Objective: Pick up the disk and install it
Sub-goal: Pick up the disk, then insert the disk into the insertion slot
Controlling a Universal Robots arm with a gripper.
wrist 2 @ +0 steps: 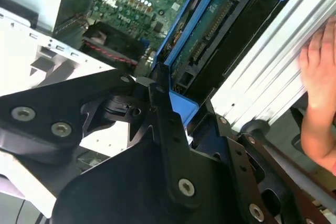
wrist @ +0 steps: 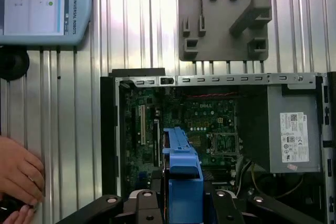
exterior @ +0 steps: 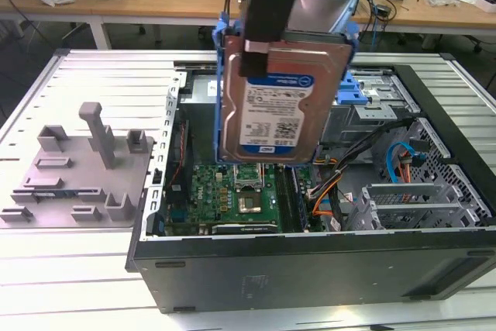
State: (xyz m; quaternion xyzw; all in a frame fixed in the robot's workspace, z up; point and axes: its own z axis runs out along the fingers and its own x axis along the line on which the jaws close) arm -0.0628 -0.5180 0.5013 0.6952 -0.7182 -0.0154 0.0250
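Blue plastic framed the disk (exterior: 271,98) that my gripper (exterior: 260,63) held clamped by its upper end, with the silver face and the white-and-blue label turned toward the exterior view. The disk hung upright in the air above the open computer case (exterior: 310,265), over the green motherboard (exterior: 248,195), and touched nothing beneath it. In the first wrist view my black fingers (wrist: 149,208) pressed against both sides of its blue frame, which pointed down toward the board. In the second wrist view I saw the disk's underside with its green circuit board and connector. A grey fixture tray (exterior: 77,168) lay on the slatted metal table (exterior: 77,269), just beside the case on the exterior view's left. A person's hand (wrist: 18,174) rested on the table slats, apart from the case wall. A grey power supply (wrist: 294,129) sat in one corner of the case.
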